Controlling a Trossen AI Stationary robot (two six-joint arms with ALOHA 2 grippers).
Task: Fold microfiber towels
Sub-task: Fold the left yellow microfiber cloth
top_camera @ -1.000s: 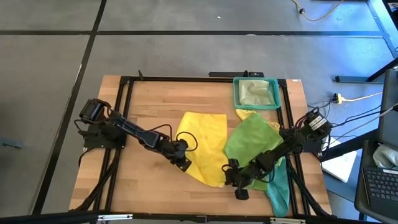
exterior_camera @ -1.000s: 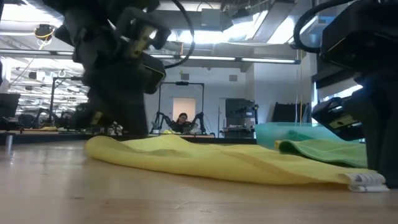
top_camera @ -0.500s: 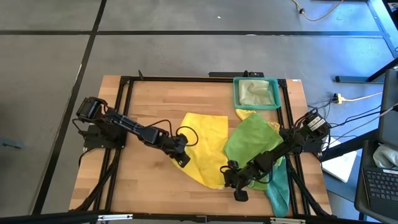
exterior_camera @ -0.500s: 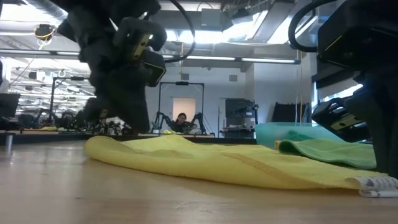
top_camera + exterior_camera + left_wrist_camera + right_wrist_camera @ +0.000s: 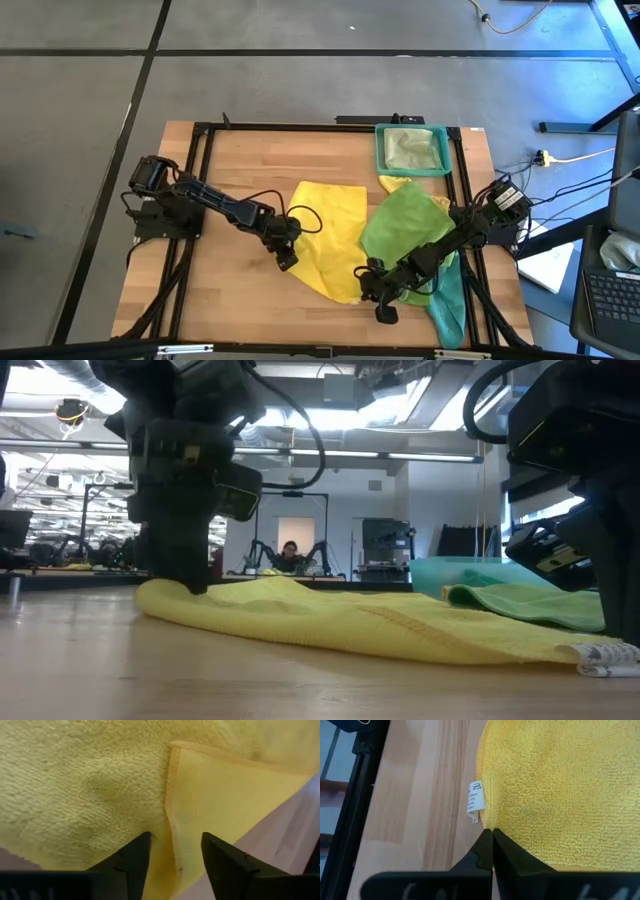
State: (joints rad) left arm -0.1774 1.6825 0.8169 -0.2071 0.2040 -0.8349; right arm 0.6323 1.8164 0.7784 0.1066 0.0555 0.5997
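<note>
From my end, L gripper (image 5: 286,262) sits at the left edge of the yellow towel (image 5: 330,235), mid-table on the wooden table (image 5: 230,170). Wrist cam shows its fingers (image 5: 131,861) parted w/ a folded hem of the yellow cloth lying between them, nothing pinched. Low cam: L arm stands right on the towel's near-left corner. Yellow towel lies spread flat, its right side tucked under the bright green towel (image 5: 405,230). R gripper (image 5: 372,290) is at the yellow towel's front-right corner, by the white care tag (image 5: 474,801); fingers (image 5: 487,851) pressed together at the towel's edge, can't tell if any cloth is caught between them. A teal towel (image 5: 450,298) hangs toward the front-right edge below the R arm. 2nd yellow towel (image 5: 398,183) peeks out behind the green one. Back right, the teal tray (image 5: 381,150) holds a pale olive towel (image 5: 415,150), folded.
</note>
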